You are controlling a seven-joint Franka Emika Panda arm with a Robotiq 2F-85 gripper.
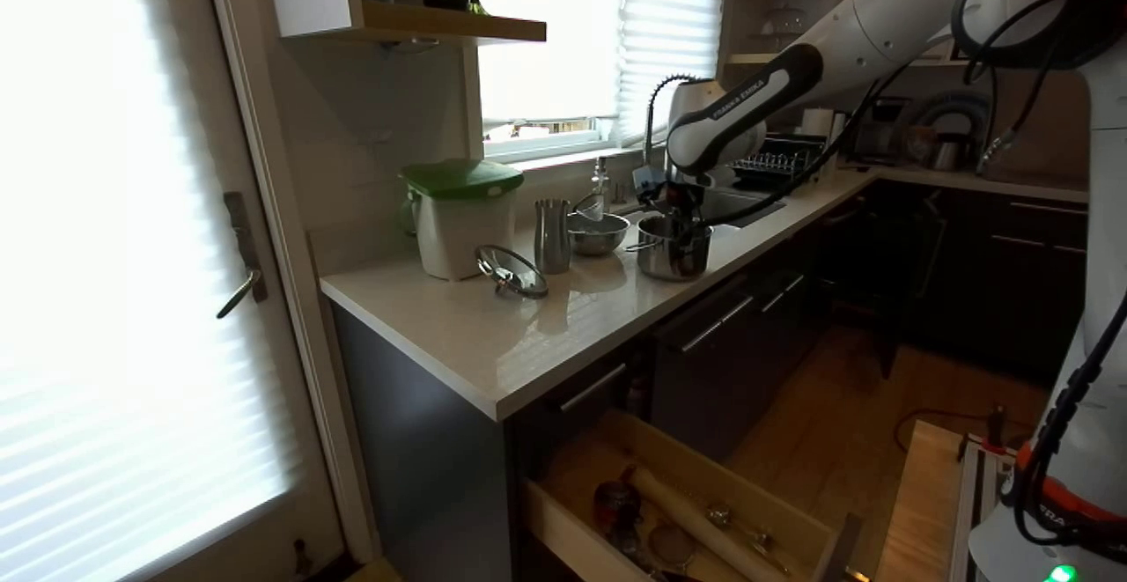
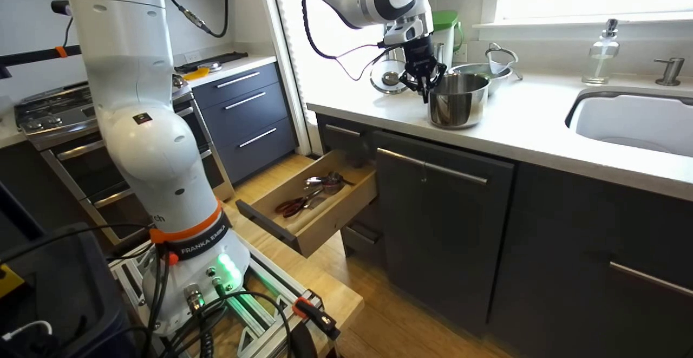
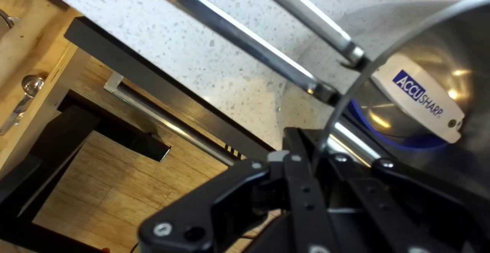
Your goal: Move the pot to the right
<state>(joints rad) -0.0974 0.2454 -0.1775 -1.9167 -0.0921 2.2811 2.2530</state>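
Your gripper (image 3: 321, 151) stands nearest in the wrist view, jaws set narrow, apparently pinching the pot (image 3: 472, 73) by its wall; its body lies between two and three o'clock from them, handle (image 3: 237, 35) aimed at ten. In an exterior view it stands upright on the counter (image 2: 528, 114), at three o'clock, so your rightward move probably pushes it off-centre.

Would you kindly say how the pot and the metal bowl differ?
The pot is taller and straight-sided; the metal bowl is lower and rounded. The gripper straddles the pot's rim; nothing grips the bowl. The pot holds a white AccuSharp tool; the bowl, what looks like a strainer. Both are shiny metal on the counter.
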